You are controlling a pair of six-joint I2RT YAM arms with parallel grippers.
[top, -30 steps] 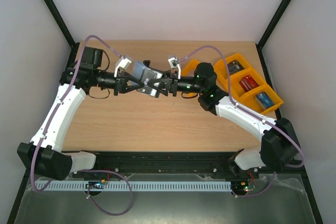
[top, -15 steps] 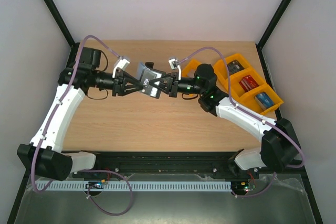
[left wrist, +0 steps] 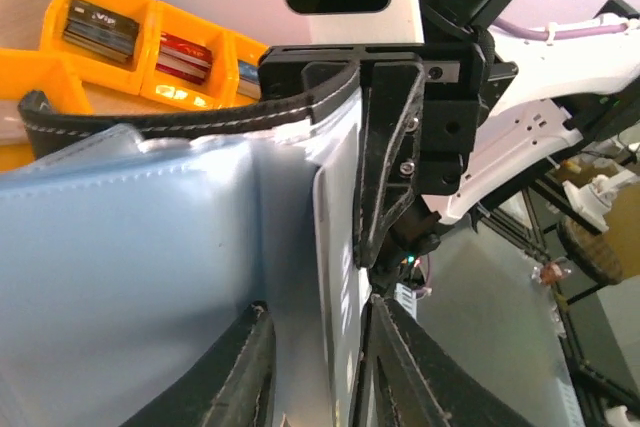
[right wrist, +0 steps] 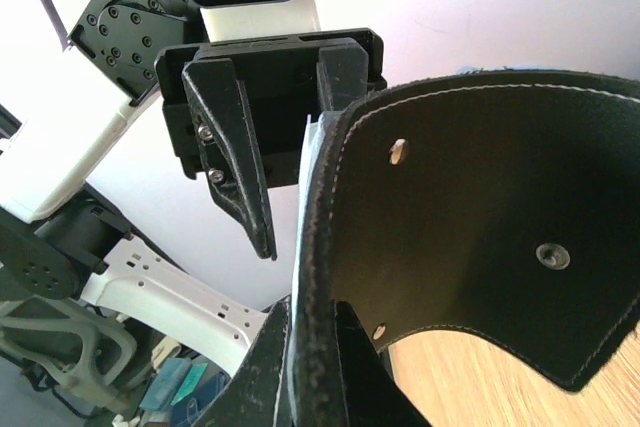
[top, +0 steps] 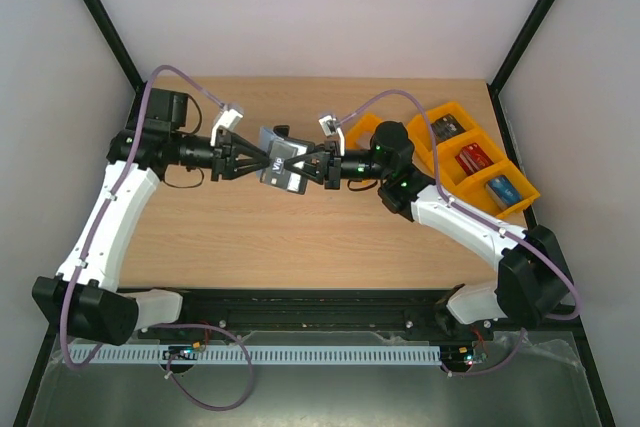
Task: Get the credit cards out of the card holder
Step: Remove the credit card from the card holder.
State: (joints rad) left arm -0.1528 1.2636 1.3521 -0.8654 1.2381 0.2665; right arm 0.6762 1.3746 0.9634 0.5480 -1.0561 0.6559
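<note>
Right claw [top: 302, 162] clenches the card holder [top: 282, 173] aloft, nose to nose with the gaping left claw [top: 262, 159].

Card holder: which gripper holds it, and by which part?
The right gripper is shut on the card holder's black stitched edge; the left gripper stands open around a pale inner sheet.

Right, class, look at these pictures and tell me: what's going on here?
Two robot arms hold a black wallet in the air above the table. The right gripper is clamped on its edge; the left gripper has its jaws open around the pale inner pockets. A few cards lie in the orange trays on the right.
</note>
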